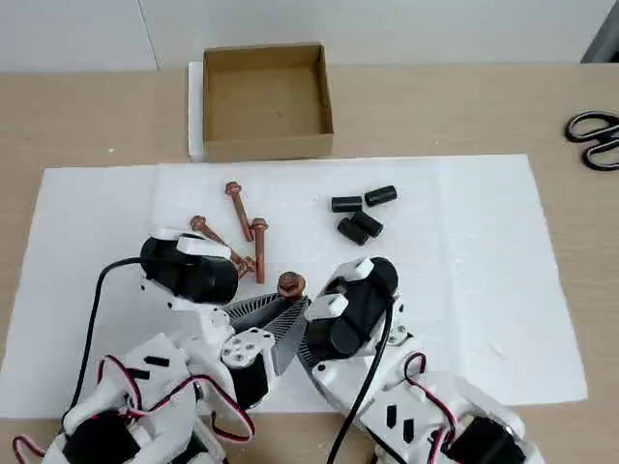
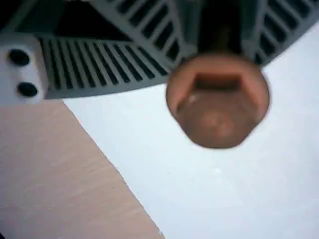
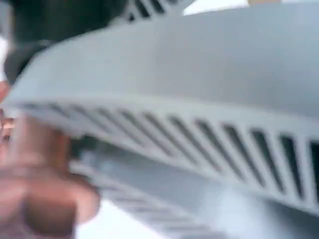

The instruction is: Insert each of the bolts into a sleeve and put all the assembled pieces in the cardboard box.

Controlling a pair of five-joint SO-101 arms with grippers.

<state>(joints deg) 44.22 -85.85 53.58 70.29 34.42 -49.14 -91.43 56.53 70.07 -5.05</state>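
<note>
- Two grippers meet near the desk's [image 1: 97,116] near edge, at its middle, over a white sheet [image 1: 484,290].
- One held bolt [image 1: 290,284]: copper, its hex head faces the left wrist camera. The left gripper [image 1: 282,302] is clamped on it, ribbed fingers on either side of the shank.
- Right gripper [image 1: 308,302]: tip just beside the same bolt head. Cannot tell whether its fingers are apart or together.
- Three loose bolts [image 1: 241,213] counted, lying on the sheet just beyond the left arm, left of middle. Two touch or cross near their tips, and the end of the third is hidden under the arm. Any further bolt there cannot be told.
- Four sleeves [image 1: 346,204], black, lying on the sheet right of the bolts. Two lie apart in a row, and two touch each other just nearer.
- One cardboard box [image 1: 266,147], open, at the far edge of the sheet, left of middle. Nothing is visible inside.
- One pair of scissors [image 1: 595,135] at the desk's right edge, far side, off the sheet.
</note>
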